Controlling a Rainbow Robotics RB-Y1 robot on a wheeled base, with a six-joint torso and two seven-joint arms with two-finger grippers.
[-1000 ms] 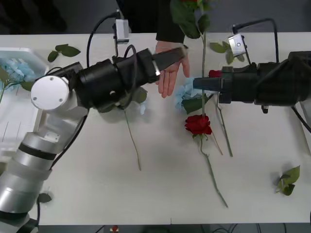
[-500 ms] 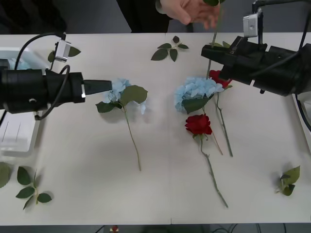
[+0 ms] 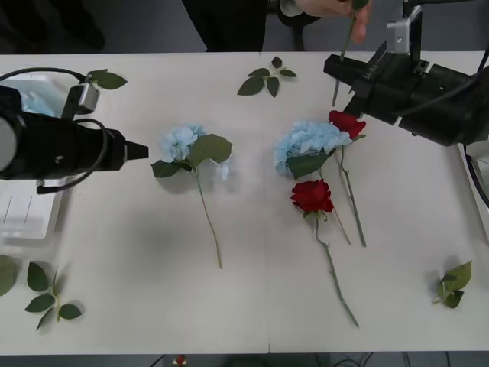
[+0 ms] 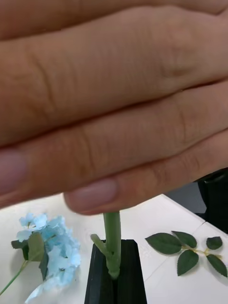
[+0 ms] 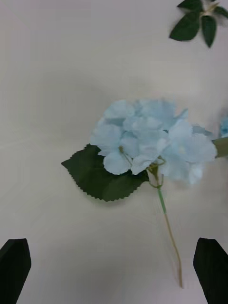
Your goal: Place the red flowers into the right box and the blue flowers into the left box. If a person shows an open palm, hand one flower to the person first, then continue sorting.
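One blue flower (image 3: 32, 102) lies in left box (image 3: 23, 222); left pincer (image 5: 114, 270) spread; right pincer (image 4: 113, 270) pinching stem (image 4: 112, 237).

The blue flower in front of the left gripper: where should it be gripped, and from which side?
Probably the thin stem just below the blue flower, coming from above. It lies flat on the table; the head is wide and fluffy, and the left gripper is open facing it.

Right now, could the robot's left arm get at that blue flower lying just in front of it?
Probably yes: the left gripper is open, pointing at the blue flower, with bare table between them.
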